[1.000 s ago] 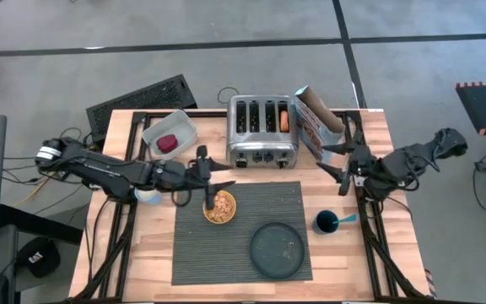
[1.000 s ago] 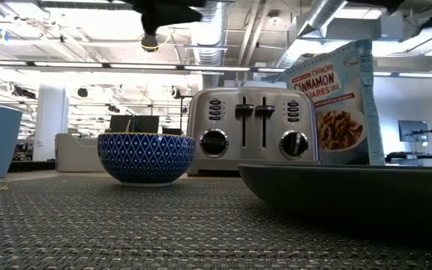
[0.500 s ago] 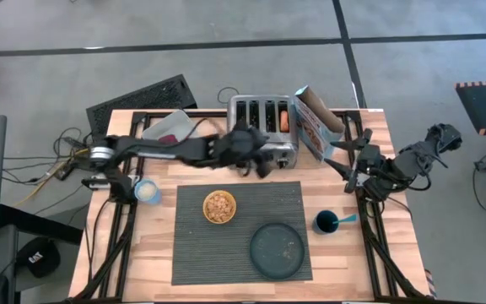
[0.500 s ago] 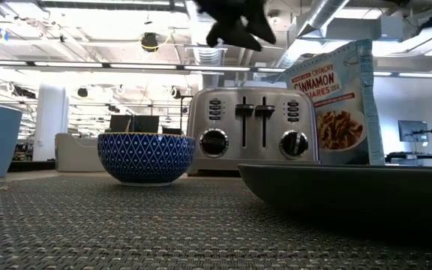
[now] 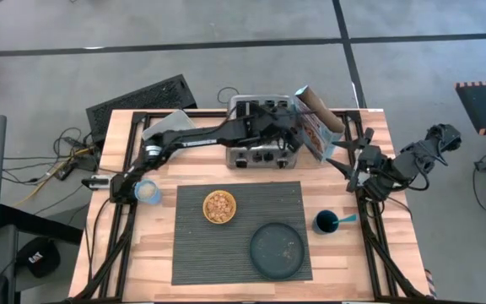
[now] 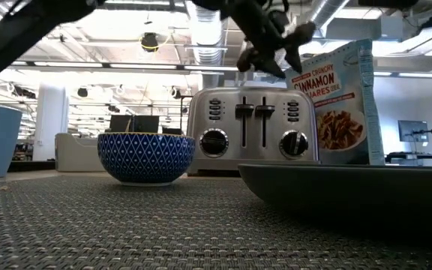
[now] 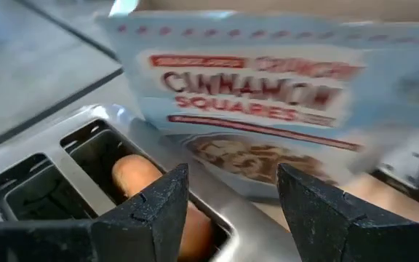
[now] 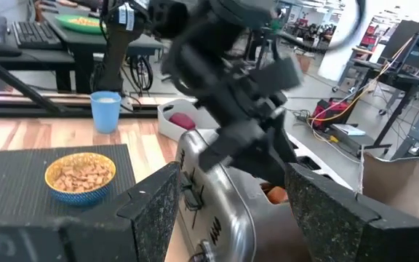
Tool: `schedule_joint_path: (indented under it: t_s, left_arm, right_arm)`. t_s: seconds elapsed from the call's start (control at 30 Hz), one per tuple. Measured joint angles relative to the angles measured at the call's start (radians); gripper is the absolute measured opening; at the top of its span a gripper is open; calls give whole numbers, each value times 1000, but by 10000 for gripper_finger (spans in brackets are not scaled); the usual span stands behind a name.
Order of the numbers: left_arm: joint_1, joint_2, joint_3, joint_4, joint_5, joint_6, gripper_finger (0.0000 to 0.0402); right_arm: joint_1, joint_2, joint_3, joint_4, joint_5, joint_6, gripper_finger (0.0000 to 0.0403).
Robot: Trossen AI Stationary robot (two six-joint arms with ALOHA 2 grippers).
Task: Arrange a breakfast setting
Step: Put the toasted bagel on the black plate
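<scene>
The left gripper, fingers spread and empty, hovers over the chrome four-slot toaster, where the tan rounded bagel sits in an end slot. The right gripper, also spread, waits near the table's right edge. Judging progress: the cereal-filled yellow bowl and dark round plate lie on the ribbed grey placemat; the bagel is not yet served.

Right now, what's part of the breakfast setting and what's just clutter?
Setting: placemat, bowl, plate, cup with spoon, bagel in the toaster, under the left gripper.
Lying about: toaster, cereal box, light blue cup, keyboard.
</scene>
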Motion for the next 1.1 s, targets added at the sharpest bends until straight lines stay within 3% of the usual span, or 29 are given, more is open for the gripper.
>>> schedule_joint_path:
  t_s: [0.17, 0.37, 0.7, 1.1]
  left_arm:
    - [30, 74, 61, -19, -26, -59, 194]
    - [43, 90, 65, -49, -125, -110, 194]
    - [34, 92, 64, -75, -110, -171, 190]
    - [34, 91, 64, -92, -128, -178, 66]
  right_arm:
    - [0, 2, 0, -42, -1, -5, 276]
    - [0, 2, 0, -61, -1, -8, 276]
    - [-1, 2, 0, -61, -3, -35, 276]
    - [-1, 2, 0, -62, -4, -37, 276]
